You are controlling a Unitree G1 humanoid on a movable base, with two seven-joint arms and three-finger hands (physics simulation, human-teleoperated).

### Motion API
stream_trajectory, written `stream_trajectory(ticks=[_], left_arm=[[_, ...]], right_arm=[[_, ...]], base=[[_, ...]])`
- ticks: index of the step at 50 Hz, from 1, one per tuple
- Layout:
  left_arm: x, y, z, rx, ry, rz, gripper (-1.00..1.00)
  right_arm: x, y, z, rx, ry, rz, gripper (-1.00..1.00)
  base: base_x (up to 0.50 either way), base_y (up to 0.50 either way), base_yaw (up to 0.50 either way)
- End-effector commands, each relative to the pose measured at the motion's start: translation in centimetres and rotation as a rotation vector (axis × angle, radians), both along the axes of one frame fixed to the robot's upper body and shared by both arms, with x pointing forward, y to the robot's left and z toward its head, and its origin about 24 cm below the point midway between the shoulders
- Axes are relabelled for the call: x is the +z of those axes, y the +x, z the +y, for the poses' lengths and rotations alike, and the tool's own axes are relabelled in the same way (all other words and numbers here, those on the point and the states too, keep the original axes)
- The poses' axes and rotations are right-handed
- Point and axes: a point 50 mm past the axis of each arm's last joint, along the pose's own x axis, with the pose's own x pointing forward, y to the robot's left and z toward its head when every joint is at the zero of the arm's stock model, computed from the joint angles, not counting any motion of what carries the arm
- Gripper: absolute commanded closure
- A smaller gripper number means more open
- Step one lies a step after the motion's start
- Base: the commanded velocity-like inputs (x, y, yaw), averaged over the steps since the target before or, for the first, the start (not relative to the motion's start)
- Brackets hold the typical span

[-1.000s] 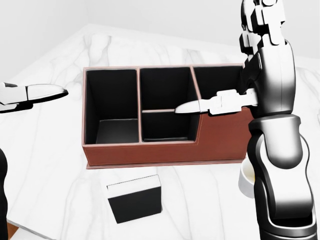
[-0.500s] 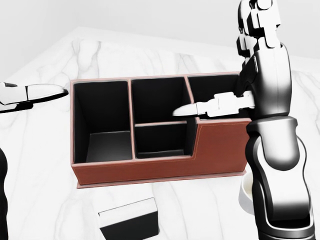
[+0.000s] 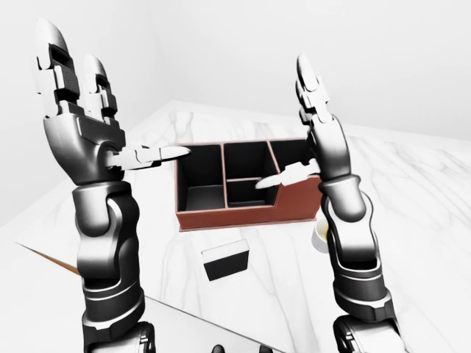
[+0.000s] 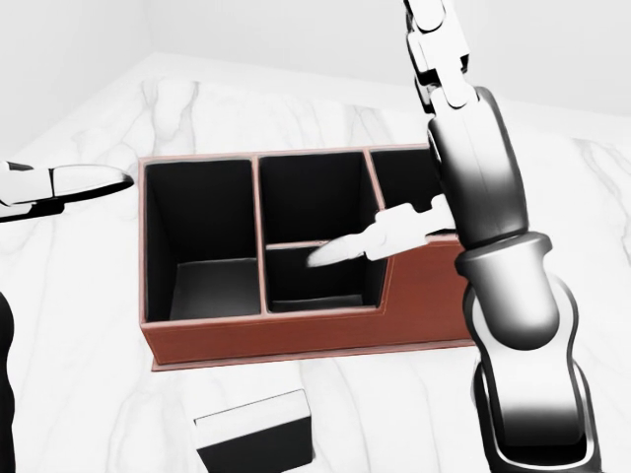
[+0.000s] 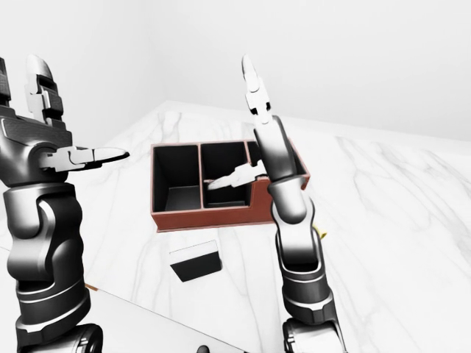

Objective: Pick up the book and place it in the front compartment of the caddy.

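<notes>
Four dark compartments in the caddy (image 4: 296, 340), book (image 3: 225, 260) outside.

One book (image 3: 225, 260), one caddy (image 3: 243, 209).

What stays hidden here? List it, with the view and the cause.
- Book: head view, its lower part cut off by the bottom edge.
- Caddy: head view, its right end sits behind the right arm.
- Yellowish object: left-eye view, mostly behind the right arm; unidentifiable.
- Left hand: head view shows only one finger at the left edge.
</notes>
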Motion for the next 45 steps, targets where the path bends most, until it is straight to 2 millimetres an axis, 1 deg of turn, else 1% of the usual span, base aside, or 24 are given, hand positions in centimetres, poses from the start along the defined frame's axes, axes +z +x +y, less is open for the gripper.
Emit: stream_trajectory(ticks=[1, 5, 6, 8, 9, 10, 11, 13, 21, 26, 27, 30, 34, 40, 45], left_arm=[[0.1, 0.0, 0.1, 0.002, -0.002, -0.005, -1.0], [0.0, 0.1, 0.1, 0.002, 0.0, 0.002, -1.0], [0.0, 0.0, 0.1, 0.002, -0.001, -0.001, -1.0], [0.0, 0.0, 0.1, 0.002, -0.001, -0.001, -1.0], [0.1, 0.0, 0.1, 0.003, -0.001, -0.002, -1.0], [0.1, 0.0, 0.1, 0.003, -0.001, -0.002, -1.0], [0.1, -0.1, 0.1, 0.004, -0.003, -0.006, -1.0], [0.2, -0.1, 0.1, 0.004, -0.003, -0.008, -1.0], [0.1, -0.1, 0.2, 0.005, -0.001, -0.004, -1.0], [0.1, -0.2, 0.2, 0.004, -0.001, -0.008, -1.0], [0.1, -0.1, 0.2, 0.004, -0.001, -0.005, -1.0], [0.1, -0.1, 0.2, 0.004, 0.0, -0.005, -1.0], [0.1, -0.1, 0.2, 0.003, -0.001, -0.006, -1.0], [0.2, -0.3, 0.1, 0.002, -0.003, -0.013, -1.0], [0.0, 0.1, 0.1, 0.002, 0.0, 0.004, -1.0]], right_arm=[[-0.6, -0.4, 1.8, 0.0, -0.185, 0.014, -1.0], [-1.6, -0.3, 2.2, 0.001, -0.24, 0.056, -1.0], [-2.1, -0.3, 2.4, 0.0, -0.269, 0.075, -1.0], [-2.2, -0.2, 2.4, -0.002, -0.272, 0.079, -1.0], [-3.0, -0.3, 2.8, 0.01, -0.317, 0.111, -1.0], [-3.1, -0.3, 2.8, 0.009, -0.32, 0.116, -1.0], [-3.8, -0.4, 3.2, 0.015, -0.368, 0.14, -1.0], [-4.2, -0.6, 3.3, 0.019, -0.395, 0.158, -1.0], [-5.5, -1.6, 4.3, 0.051, -0.496, 0.214, -1.0], [-5.7, -1.9, 4.5, 0.063, -0.525, 0.226, -1.0], [-6.1, -2.6, 5.0, 0.096, -0.578, 0.244, -1.0], [-6.6, -3.0, 5.4, 0.116, -0.615, 0.269, -1.0], [-7.5, -3.2, 5.6, 0.131, -0.654, 0.312, -1.0], [-8.1, -3.3, 5.8, 0.142, -0.679, 0.345, -1.0], [-8.7, -3.9, 6.5, 0.173, -0.735, 0.37, -1.0]], base=[[0.0, 0.0, 0.0], [0.0, 0.0, 0.0], [0.0, 0.0, 0.0], [0.0, 0.0, 0.0], [0.0, 0.0, 0.0], [0.0, 0.0, 0.0], [0.0, 0.0, 0.0], [0.0, 0.0, 0.0], [0.0, 0.0, 0.0], [0.0, 0.0, 0.0], [0.0, 0.0, 0.0], [0.0, 0.0, 0.0], [0.0, 0.0, 0.0], [0.0, 0.0, 0.0], [0.0, 0.0, 0.0]])
